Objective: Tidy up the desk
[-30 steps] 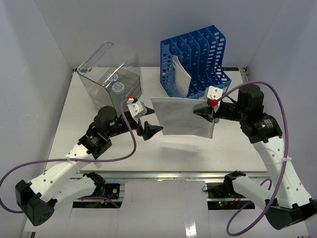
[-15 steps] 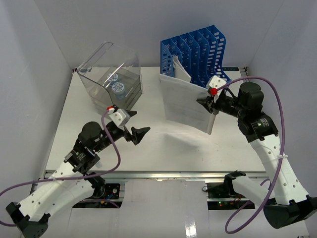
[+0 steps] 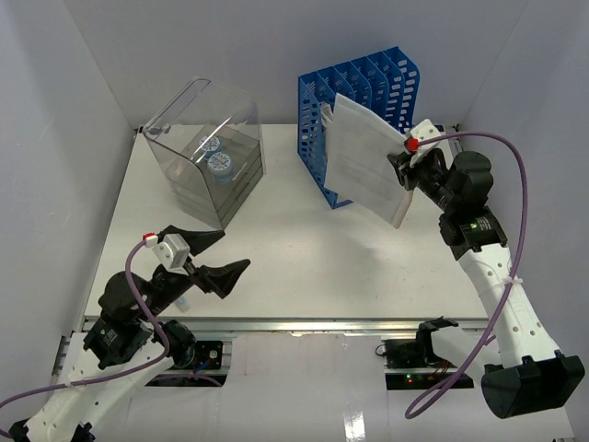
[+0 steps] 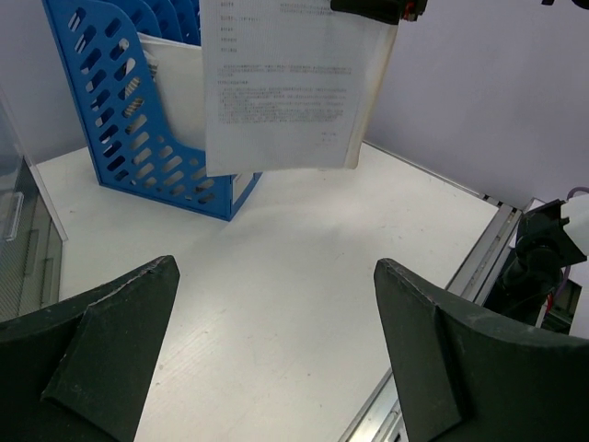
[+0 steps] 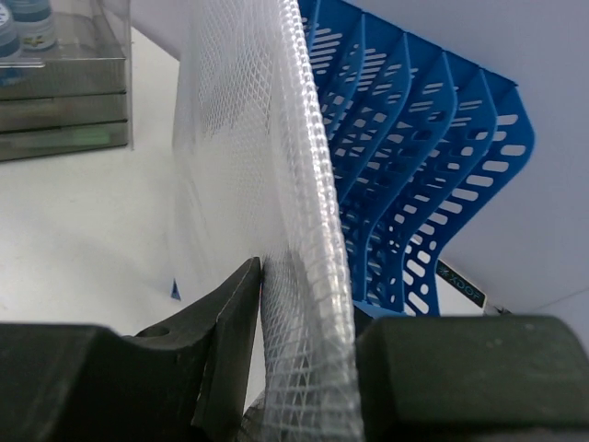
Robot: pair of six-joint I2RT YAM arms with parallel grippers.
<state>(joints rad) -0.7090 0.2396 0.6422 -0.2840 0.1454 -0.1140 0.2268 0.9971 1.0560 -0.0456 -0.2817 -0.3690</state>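
My right gripper (image 3: 406, 167) is shut on the edge of a clear mesh document pouch (image 3: 366, 161) that holds printed sheets. It holds the pouch upright in the air in front of the blue file rack (image 3: 373, 87). From the right wrist, the mesh pouch (image 5: 276, 138) is pinched between the jaws of that gripper (image 5: 308, 350), with the rack (image 5: 414, 138) just behind. My left gripper (image 3: 216, 256) hangs open and empty above the near left of the white desk (image 3: 304, 267). Its wrist view looks past its wide-apart jaws (image 4: 276, 350) at the pouch (image 4: 285, 92).
A clear plastic drawer box (image 3: 207, 147) stands at the back left, with round blue-capped items on its drawers. A white folder (image 4: 170, 92) sits in the rack's (image 4: 120, 101) left slot. A metal rail (image 3: 304, 324) runs along the desk's front edge; white walls enclose it.
The left arm pulled back to the near left, opening slightly wider. The right gripper swung the pouch toward the rack.
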